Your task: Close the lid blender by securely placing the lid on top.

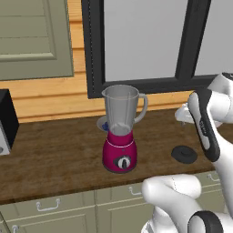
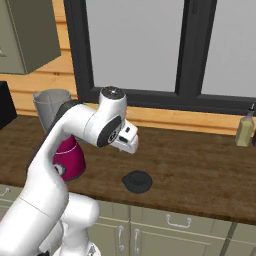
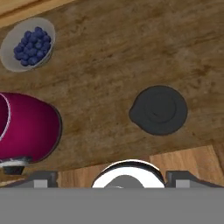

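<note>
The blender (image 1: pixel 120 132) stands on the wooden counter: a magenta base with a black dial and a tall clear grey jar with an uncovered rim. Its base also shows in the right base view (image 2: pixel 69 156) and at the left edge of the hand view (image 3: pixel 27 127). The lid (image 1: pixel 184 154), a flat round black disc with a raised centre, lies on the counter to the blender's right, near the front edge (image 2: pixel 137 181) (image 3: pixel 159 110). My gripper (image 3: pixel 111 177) hovers high above the counter, open and holding nothing, with the lid slightly ahead and to the right of it. The hand (image 2: pixel 127 140) points down.
A pale dish of blueberries (image 3: pixel 28 43) sits behind the blender (image 1: pixel 103 123). A black boxy appliance (image 1: pixel 7 120) stands at the far left of the counter. A bottle (image 2: pixel 245 127) stands at the far right by the window wall. Drawers run below the counter edge.
</note>
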Available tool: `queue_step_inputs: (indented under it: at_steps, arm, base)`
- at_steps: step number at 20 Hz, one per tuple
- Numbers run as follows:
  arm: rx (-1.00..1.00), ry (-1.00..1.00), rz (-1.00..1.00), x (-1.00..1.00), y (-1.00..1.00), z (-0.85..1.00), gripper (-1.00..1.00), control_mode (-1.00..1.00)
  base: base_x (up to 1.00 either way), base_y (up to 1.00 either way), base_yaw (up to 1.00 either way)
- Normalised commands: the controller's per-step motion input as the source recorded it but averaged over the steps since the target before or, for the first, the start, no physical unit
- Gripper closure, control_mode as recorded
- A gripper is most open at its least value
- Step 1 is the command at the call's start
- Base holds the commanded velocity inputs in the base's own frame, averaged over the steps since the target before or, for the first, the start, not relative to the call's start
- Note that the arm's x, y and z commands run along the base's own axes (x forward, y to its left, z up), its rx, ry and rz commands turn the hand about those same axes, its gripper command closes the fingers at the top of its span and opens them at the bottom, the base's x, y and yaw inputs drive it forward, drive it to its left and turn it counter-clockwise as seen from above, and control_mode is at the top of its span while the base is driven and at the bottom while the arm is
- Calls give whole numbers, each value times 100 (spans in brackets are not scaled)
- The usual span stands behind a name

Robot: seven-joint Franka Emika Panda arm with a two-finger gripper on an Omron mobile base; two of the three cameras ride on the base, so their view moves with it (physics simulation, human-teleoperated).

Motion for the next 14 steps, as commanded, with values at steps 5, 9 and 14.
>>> queue_step_inputs:
  at_steps: [5,9,14]
  arm:
    - [19,27,-13,-9,-89,-73,-100,-100]
    - [4,30,-5,9,-30,-33,-100,-100]
    - [2,26,0,46,-3,-37,-100,-100]
  base:
    - [0,0,0]
    - [0,0,0]
    - [0,0,0]
